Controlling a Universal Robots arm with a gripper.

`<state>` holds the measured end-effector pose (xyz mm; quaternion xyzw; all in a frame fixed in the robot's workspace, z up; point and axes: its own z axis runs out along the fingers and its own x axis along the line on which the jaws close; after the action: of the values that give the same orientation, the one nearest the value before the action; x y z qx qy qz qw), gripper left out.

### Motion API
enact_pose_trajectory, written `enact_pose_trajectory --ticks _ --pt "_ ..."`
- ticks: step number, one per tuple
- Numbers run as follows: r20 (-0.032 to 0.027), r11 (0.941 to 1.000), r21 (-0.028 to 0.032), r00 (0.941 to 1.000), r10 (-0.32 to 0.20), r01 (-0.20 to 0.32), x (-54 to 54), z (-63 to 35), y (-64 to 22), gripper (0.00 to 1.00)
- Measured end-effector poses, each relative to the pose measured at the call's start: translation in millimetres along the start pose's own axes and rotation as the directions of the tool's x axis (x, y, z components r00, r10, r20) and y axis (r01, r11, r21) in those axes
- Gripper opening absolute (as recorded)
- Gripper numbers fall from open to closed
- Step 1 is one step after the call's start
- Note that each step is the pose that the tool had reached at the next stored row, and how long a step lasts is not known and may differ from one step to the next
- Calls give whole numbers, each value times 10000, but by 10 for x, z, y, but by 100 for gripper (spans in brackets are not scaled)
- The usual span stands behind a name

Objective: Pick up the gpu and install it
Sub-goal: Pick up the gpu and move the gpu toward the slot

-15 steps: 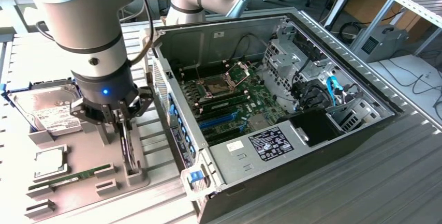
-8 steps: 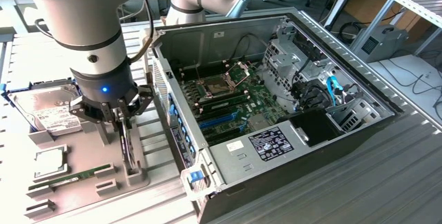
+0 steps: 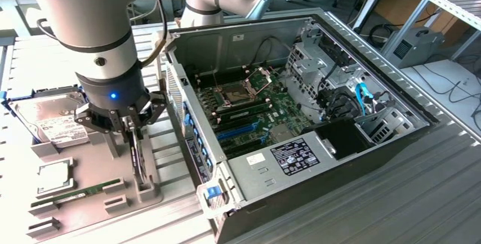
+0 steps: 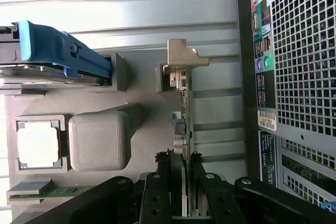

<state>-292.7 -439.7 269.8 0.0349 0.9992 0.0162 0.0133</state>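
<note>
Writing is scarce: the white label on the hard drive (image 3: 49, 121) and the black sticker (image 3: 299, 156) inside the case (image 3: 338, 196) are too small to read. In the exterior view a grey tray (image 3: 98, 162) lies on the bench (image 3: 406, 199) at the case's 9 o'clock. It holds the drive, a CPU (image 3: 54, 177) and a memory stick (image 3: 79, 193). It also holds the gpu (image 3: 137, 162), standing on edge in its slot. The tool (image 3: 134, 137) is clenched on the gpu, one finger against each face, at the card's 12 o'clock end.
</note>
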Motion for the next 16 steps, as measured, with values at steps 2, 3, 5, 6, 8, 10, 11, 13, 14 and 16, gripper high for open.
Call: enact_pose_trajectory --ticks 2,3,5,6,8,10,11,13,14,16 --pt "0 10000 -1 10000 0 0 -1 -9 1 27" --pt "0 10000 0 10000 0 0 -1 -14 1 27" --pt "-1 10000 1 10000 0 0 -1 -26 1 27" --pt "0 10000 0 10000 0 0 -1 -32 1 27" --pt "0 10000 0 10000 0 0 -1 -46 2 27" --pt "0 10000 0 10000 0 0 -2 -60 2 27" --pt "0 10000 0 10000 0 0 -2 -66 2 27" --pt "0 10000 0 10000 0 0 -2 -77 3 27" --pt "1 10000 -1 10000 0 0 -2 -82 3 27" --pt "0 10000 0 10000 0 0 -2 -93 3 27"
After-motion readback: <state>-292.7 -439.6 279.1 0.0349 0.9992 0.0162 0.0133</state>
